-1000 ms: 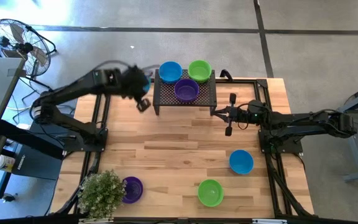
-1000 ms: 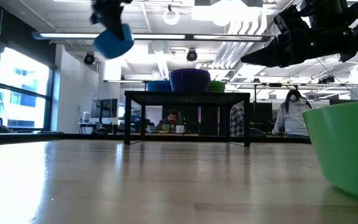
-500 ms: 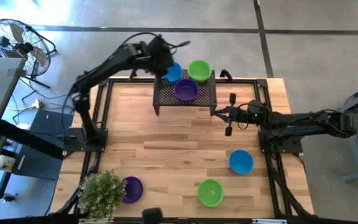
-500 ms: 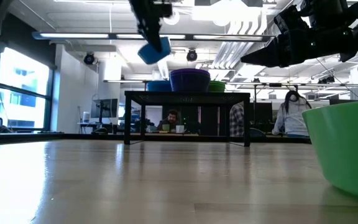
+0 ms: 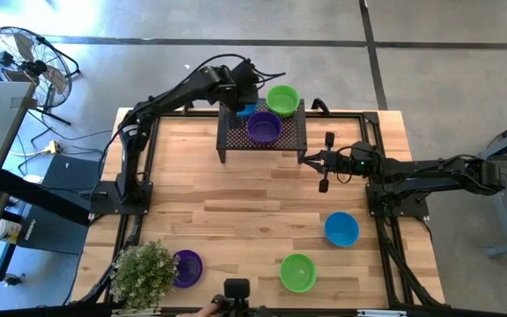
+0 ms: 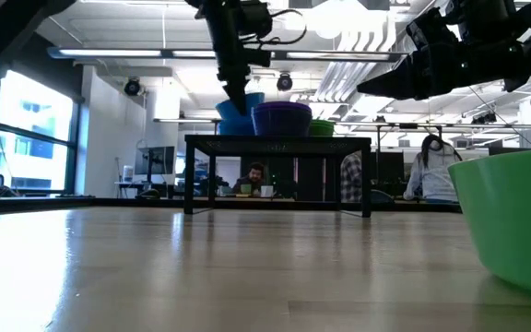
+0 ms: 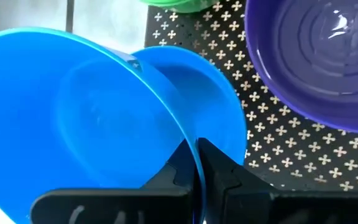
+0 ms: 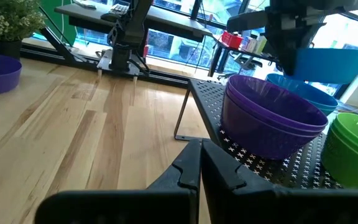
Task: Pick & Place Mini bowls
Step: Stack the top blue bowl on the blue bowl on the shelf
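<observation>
A black perforated rack stands at the table's far edge. On it sit a blue mini bowl, stacked purple bowls and a green bowl. My left gripper is over the rack's left end, shut on another blue mini bowl, which hangs just above the blue one on the rack. To the right of the rack my right gripper hangs shut and empty. More bowls rest on the table: blue, green and purple. My left gripper pinches the blue bowl's rim, one finger inside the bowl and one outside. The fingers slant down from above. The bowl hangs tilted, its opening facing mostly up, over the blue bowl on the rack; whether the two touch, I cannot tell.
A potted plant stands at the near left corner beside the purple bowl. The wooden tabletop between the rack and the near bowls is bare. A fan stands on the floor beyond the table's far left corner.
My left gripper has carried the blue bowl from left of the rack toward the table's right, over the rack's left end, and sunk a little. The wrist has rolled, so the bowl is turned about and now hangs just above the blue bowl on the rack.
</observation>
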Controlling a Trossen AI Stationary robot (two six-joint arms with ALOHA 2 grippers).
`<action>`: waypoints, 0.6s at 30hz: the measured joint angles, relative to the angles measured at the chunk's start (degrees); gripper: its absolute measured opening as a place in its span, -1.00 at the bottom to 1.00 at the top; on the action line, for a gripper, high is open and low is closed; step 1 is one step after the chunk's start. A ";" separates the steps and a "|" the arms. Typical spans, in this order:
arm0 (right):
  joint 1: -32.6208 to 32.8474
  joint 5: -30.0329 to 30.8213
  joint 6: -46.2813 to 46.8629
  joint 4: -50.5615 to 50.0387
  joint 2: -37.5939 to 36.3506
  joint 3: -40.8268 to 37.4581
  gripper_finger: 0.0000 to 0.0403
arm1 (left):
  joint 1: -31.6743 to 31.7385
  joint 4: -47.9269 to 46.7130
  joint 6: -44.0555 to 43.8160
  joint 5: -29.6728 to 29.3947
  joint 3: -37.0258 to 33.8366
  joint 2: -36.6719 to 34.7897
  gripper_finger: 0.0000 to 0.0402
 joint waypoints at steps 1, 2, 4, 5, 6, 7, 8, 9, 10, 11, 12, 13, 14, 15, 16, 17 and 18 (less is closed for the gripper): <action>0.00 0.00 0.00 0.00 0.00 0.00 -1.00 | 0.03 0.05 0.39 0.97 0.00 0.16 -1.00; 0.00 0.02 0.00 0.00 0.00 0.00 -1.00 | 0.23 0.09 0.80 1.69 0.00 0.41 -1.00; 0.00 0.00 0.00 0.00 0.00 0.00 -0.99 | 0.55 0.37 1.45 2.59 0.00 0.87 -1.00; 0.00 0.00 0.00 0.00 0.00 0.00 -0.99 | 0.84 0.32 1.55 2.80 -0.04 0.99 -1.00; 0.00 0.01 0.00 0.00 0.00 0.00 -0.99 | 0.91 0.35 1.72 3.07 -0.07 0.99 -1.00; 0.00 0.01 0.00 -0.01 0.00 0.00 -0.99 | 1.02 0.50 2.00 3.67 -0.07 0.95 -1.00; 0.00 0.00 0.00 -0.02 0.00 0.00 -1.00 | 1.15 0.54 2.32 4.22 -0.04 0.89 -1.00; 0.00 0.00 0.00 -0.02 0.00 0.00 -1.00 | 1.16 0.47 2.54 4.64 -0.04 0.88 -1.00; 0.00 0.00 0.00 -0.02 0.00 0.00 -0.99 | 1.16 0.42 2.67 4.84 -0.04 0.88 -1.00; -0.02 0.00 0.00 -0.02 0.00 0.00 -0.99 | 1.16 0.40 2.72 4.92 -0.04 0.88 -1.00; -0.02 0.02 0.00 -0.02 0.00 0.00 -0.99 | 1.16 0.34 2.74 4.93 -0.04 0.88 -1.00; 0.00 0.00 0.00 -0.02 0.00 0.00 -0.99 | 1.16 0.23 2.83 5.03 -0.04 0.88 -1.00; 0.00 0.00 0.00 -0.02 0.00 0.00 -0.99 | 1.16 0.00 2.94 5.33 -0.04 0.88 -1.00; 0.00 0.00 0.00 -0.02 0.00 0.00 -0.99 | 1.16 -0.37 2.94 5.61 -0.04 0.88 -1.00; 0.00 0.00 0.00 -0.02 0.00 0.00 -1.00 | 1.16 -0.69 2.96 5.71 -0.04 0.88 -1.00; 0.00 0.00 0.00 -0.02 0.00 0.00 -1.00 | 1.16 -0.85 2.96 5.76 -0.04 0.88 -1.00; 0.00 0.00 0.00 -0.02 0.00 0.00 -0.99 | 1.16 -0.87 3.06 5.78 -0.04 0.86 -1.00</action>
